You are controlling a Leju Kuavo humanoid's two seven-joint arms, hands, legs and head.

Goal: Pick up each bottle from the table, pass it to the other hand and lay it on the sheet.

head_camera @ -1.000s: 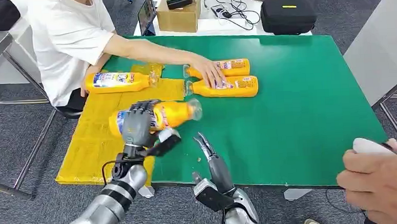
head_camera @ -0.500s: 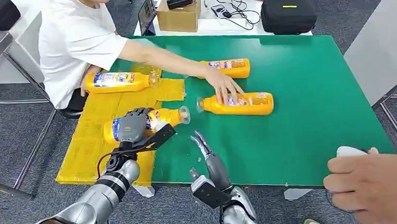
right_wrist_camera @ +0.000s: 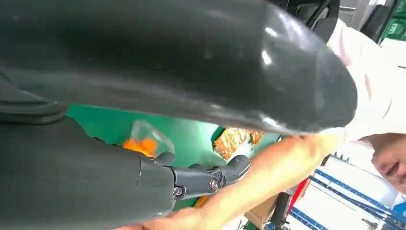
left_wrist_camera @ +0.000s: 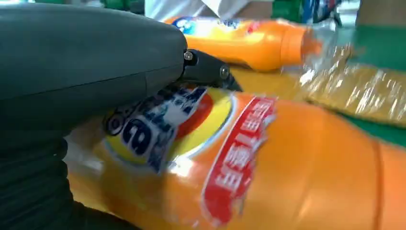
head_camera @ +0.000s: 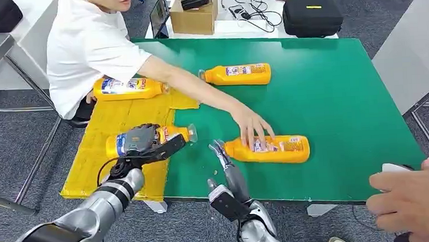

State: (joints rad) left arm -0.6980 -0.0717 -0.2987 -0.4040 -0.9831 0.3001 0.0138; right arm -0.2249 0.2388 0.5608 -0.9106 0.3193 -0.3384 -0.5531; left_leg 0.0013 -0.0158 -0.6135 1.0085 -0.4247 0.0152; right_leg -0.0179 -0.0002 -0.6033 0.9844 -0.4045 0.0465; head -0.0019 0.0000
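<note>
My left hand grips an orange bottle lying low over the yellow sheet, its neck pointing toward the green table. Up close, the left wrist view has the bottle's label under my fingers. My right hand is near the table's front edge, fingers straight and holding nothing. A person's hand presses a second orange bottle just right of my right hand. A third bottle lies at the table's back, and another one rests on the sheet's far end.
A person in a white shirt sits at the left and reaches an arm across the table. Another person's hand holds a white object at the lower right. A cardboard box and a black case stand behind the table.
My left hand has carried its bottle left and down onto the sheet. The person slid one bottle from the table's back toward the front edge, beside my right hand.
</note>
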